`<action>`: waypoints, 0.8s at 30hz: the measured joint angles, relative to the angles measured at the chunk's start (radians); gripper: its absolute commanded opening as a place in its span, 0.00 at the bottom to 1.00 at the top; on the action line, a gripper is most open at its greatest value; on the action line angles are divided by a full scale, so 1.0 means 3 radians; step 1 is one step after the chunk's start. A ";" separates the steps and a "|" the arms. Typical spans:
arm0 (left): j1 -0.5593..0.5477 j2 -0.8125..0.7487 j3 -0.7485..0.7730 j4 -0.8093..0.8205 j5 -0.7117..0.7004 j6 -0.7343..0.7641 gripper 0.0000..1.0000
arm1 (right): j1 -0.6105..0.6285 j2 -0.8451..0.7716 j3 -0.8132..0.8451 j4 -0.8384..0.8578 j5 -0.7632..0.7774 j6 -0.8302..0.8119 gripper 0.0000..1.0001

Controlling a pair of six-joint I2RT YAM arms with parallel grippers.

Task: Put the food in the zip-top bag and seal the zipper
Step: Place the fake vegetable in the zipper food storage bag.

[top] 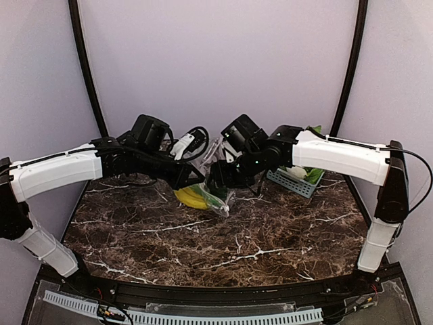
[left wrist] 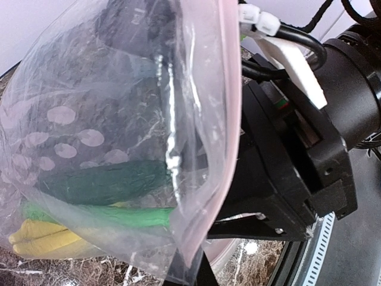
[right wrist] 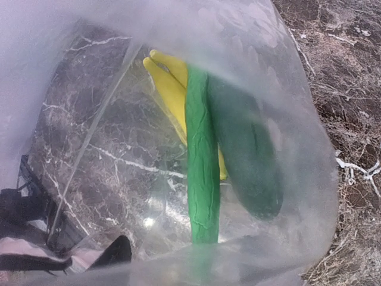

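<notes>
**Bag hangs between two arms, produce at the bottom**

On my overhead view, the left claw (top: 188,179) is clamped shut on the mouth edge of the zip-top bag (top: 215,198). The bag hangs mid-table, mouth up, with its long axis sloping down toward the dark marble-pattern table (top: 203,250). The right claw (top: 218,177) sits just beside the same edge. I cannot tell how far it is parted, or whether it grips the film. Far right, a slatted basket (top: 292,181) holds leafy and white pieces.

From above, a yellow banana bunch (top: 191,198) and some green produce show through the plastic. My left wrist camera adds the pale pink zipper (left wrist: 229,119), running top to bottom of its frame. It also shows oval spots on crinkled clear film, and a matte dark green cucumber (left wrist: 101,182) lying crosswise above a bright green stalk (left wrist: 119,215). The right wrist camera looks lengthwise instead, with the ridged stalk upright in its frame between bananas and cucumber.
</notes>
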 measured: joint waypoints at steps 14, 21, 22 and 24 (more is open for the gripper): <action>0.0220 -0.0004 0.0001 -0.0019 -0.0173 -0.0126 0.01 | 0.0053 -0.0773 -0.0488 0.0450 -0.0163 -0.0285 0.74; 0.0242 -0.0014 0.0001 -0.0020 -0.0252 -0.0140 0.01 | 0.0056 -0.1166 -0.0642 0.0526 0.0031 -0.0415 0.79; 0.0243 -0.0020 0.0001 -0.0019 -0.0263 -0.0140 0.01 | 0.0056 -0.1191 -0.0645 0.0498 0.0100 -0.0431 0.80; 0.0248 -0.0036 0.0001 -0.0020 -0.0286 -0.0140 0.01 | 0.0056 -0.1232 -0.0647 0.0426 0.0242 -0.0454 0.83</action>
